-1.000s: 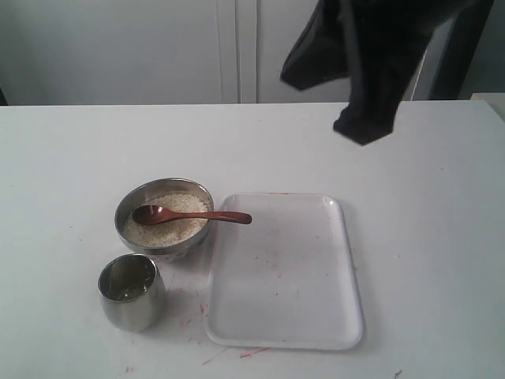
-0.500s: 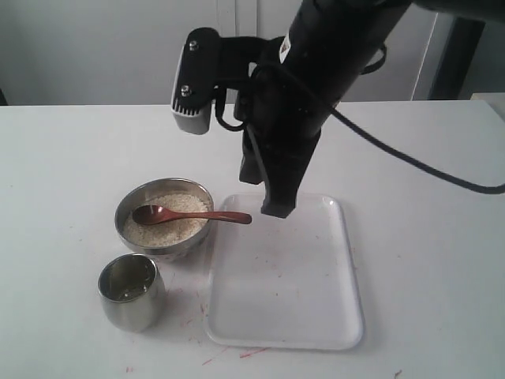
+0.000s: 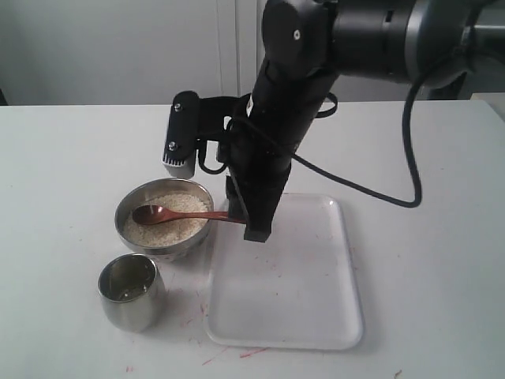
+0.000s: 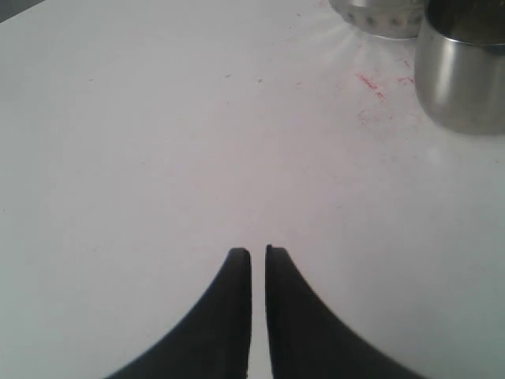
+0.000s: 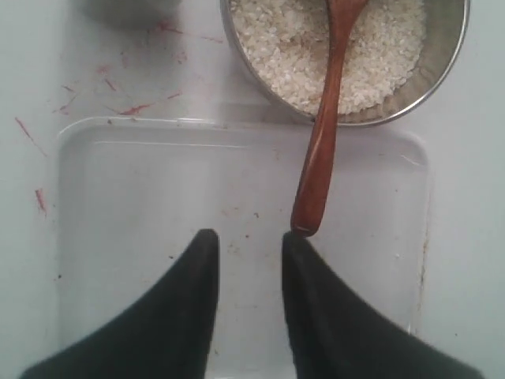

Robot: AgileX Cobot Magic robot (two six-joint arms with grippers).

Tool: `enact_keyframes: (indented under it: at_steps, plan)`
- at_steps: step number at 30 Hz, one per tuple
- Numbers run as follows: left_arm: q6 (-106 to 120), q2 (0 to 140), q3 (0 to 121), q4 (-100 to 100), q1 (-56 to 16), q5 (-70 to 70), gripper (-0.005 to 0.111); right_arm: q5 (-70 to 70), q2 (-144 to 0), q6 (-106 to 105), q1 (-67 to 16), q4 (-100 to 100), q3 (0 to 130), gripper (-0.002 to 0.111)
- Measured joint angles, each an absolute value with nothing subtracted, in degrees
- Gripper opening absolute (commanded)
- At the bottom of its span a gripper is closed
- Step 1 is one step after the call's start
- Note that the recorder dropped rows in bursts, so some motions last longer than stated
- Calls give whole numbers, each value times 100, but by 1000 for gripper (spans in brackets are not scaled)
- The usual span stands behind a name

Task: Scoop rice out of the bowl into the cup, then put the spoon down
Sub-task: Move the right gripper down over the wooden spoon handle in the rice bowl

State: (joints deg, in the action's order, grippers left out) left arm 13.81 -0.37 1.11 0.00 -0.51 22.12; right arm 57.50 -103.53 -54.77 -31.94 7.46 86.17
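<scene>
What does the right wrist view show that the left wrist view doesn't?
Only the right wrist view: the rice, the spoon, the tray and the open right gripper. Only the left wrist view: the cup in plain sight and the slightly open left gripper. Both: the bowl and the red-flecked table.

Steel bowl [image 3: 168, 251] of white rice [image 3: 178, 230], wooden spoon [image 3: 189, 215] inside, handle over rim, steel cup [image 3: 134, 302] upright beside

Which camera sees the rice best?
The right wrist view: the rice is close, with single grains showing. The exterior view shows it small, in the bowl. The left wrist view shows none.
</scene>
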Motion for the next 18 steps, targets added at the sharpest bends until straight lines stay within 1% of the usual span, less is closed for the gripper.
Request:
enact_keyframes:
  at_steps: [2, 8, 14, 18]
  plan:
    - [1381, -37, 111, 0, -51, 2212, 14, 5641, -10456, -5503, -3194, 721, 8617, 44]
    - [1381, -37, 111, 0, -51, 2212, 14, 5211, -10681, -5525, -3194, 592, 8617, 45]
    - [1381, -37, 111, 0, -51, 2212, 14, 5018, -10910, -5525, -3194, 383, 8617, 59]
    - [1381, -37, 111, 0, -51, 2212, 14, 4943, -11064, -5525, -3194, 338, 8617, 58]
